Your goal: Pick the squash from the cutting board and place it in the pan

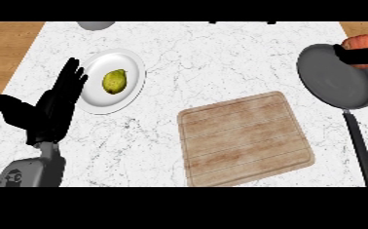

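Nearest to the viewer, the left hand (54, 107) is seen at the left side of the marble counter (215, 62), raised on its grey forearm (36, 167). Its fingers are held straight and spread, pointing away, and nothing is held by them.

Just to the right of this hand, at the height of its fingertips, a white plate (129, 84) is placed, and a small yellow-green fruit (114, 81) lies at the middle of it. The fingertips seem to overlap the plate's left rim, but contact cannot be confirmed.

Further to the right of the hand, well apart from it, the wooden cutting board (244, 138) is laid slightly turned on the counter. No object is seen on its surface.

At the far right edge, the dark pan (327, 79) is found, with its long handle (356, 140) directed toward the viewer. Over its far right rim, the squash (357, 42) is seen as an orange shape, cut by the edge of the view. It is clasped by the black fingers of the right hand (352, 56), which are curled around its lower side.

Beyond the left hand, at the far edge of the counter, part of a grey round object (96, 25) is visible.
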`<state>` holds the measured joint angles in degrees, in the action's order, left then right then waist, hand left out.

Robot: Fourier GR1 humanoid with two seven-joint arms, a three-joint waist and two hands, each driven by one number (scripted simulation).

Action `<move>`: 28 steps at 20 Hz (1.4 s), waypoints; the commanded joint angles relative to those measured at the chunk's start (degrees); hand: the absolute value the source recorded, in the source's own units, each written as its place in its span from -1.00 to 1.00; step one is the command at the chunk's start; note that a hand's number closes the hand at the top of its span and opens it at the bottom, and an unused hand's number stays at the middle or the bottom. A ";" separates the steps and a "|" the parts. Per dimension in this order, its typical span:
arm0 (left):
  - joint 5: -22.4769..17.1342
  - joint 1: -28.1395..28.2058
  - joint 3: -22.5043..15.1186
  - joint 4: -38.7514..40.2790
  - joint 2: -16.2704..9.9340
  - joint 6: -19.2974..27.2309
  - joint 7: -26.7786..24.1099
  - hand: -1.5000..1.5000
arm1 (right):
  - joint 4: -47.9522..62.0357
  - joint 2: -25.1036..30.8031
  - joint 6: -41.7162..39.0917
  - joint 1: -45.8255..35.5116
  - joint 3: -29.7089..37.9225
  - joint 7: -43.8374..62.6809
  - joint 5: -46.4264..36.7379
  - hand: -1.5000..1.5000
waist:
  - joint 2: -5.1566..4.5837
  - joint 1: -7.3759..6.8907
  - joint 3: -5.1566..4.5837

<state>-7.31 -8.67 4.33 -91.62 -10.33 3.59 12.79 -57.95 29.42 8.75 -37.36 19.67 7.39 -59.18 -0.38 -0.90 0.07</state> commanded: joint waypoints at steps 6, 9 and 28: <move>0.94 -1.21 -0.89 -1.25 0.40 0.29 1.55 0.00 | 26.99 3.45 11.41 -3.78 5.94 -21.70 5.95 1.00 | -0.29 -1.03 0.08; 0.10 -1.79 -0.37 1.76 0.59 -1.22 -0.90 0.00 | 35.04 4.04 15.00 -6.99 5.63 -23.06 3.80 1.00 | -0.56 -1.50 0.09; 0.78 -1.58 -0.50 0.07 1.23 0.19 0.85 0.00 | 45.81 9.94 6.35 -6.11 20.50 -33.50 17.91 -1.00 | -0.61 -1.51 0.34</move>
<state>-6.48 -12.25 3.81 -90.39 -9.27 3.77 13.88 -11.67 37.36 17.78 -44.15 35.22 -20.24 -46.76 -1.34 -2.95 0.40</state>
